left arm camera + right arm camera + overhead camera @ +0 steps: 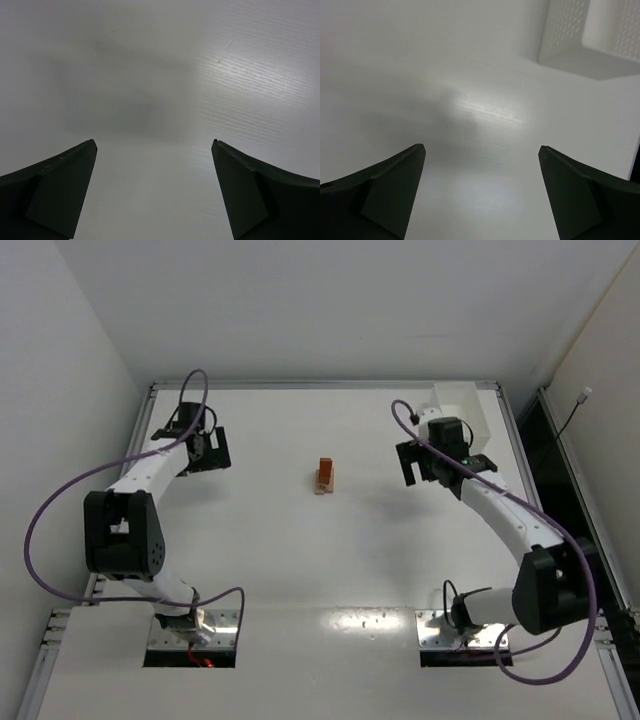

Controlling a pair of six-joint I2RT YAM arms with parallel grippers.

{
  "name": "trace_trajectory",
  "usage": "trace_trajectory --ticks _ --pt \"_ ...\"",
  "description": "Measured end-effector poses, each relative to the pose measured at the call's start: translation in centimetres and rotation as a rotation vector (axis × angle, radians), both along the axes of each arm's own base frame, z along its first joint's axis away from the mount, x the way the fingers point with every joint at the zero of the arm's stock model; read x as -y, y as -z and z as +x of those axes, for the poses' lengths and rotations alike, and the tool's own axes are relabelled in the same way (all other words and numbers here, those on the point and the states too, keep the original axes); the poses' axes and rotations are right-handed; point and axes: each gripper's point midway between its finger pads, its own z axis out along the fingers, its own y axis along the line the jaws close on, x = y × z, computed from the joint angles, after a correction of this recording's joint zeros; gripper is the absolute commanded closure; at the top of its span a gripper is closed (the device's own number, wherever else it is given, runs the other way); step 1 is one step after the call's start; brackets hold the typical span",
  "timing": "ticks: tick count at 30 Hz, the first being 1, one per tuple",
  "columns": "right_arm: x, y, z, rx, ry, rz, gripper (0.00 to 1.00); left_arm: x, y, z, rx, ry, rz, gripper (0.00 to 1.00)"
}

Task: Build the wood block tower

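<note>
Here, the wood block tower (325, 476) stands on the desk (300, 570) between the left end effector (208, 451) and right end effector (411, 465), both spread wide, empty and well clear, likely to avoid toppling it.

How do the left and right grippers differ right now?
The left gripper sits far left of the tower; the right gripper sits far right. The right gripper is near the tray; the left gripper faces only bare table. Both are open, empty and clear of the tower.

Both grippers (208, 451) (420, 466) spread wide, empty.
</note>
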Motion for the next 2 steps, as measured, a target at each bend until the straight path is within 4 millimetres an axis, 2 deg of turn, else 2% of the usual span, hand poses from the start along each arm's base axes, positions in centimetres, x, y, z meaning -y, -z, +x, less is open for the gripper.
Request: trace_trajectory --ticks 2 --pt "0.88 2.08 -1.26 -0.061 -0.011 -0.026 0.06 -0.02 0.43 -0.22 -0.007 0.005 0.003 0.01"
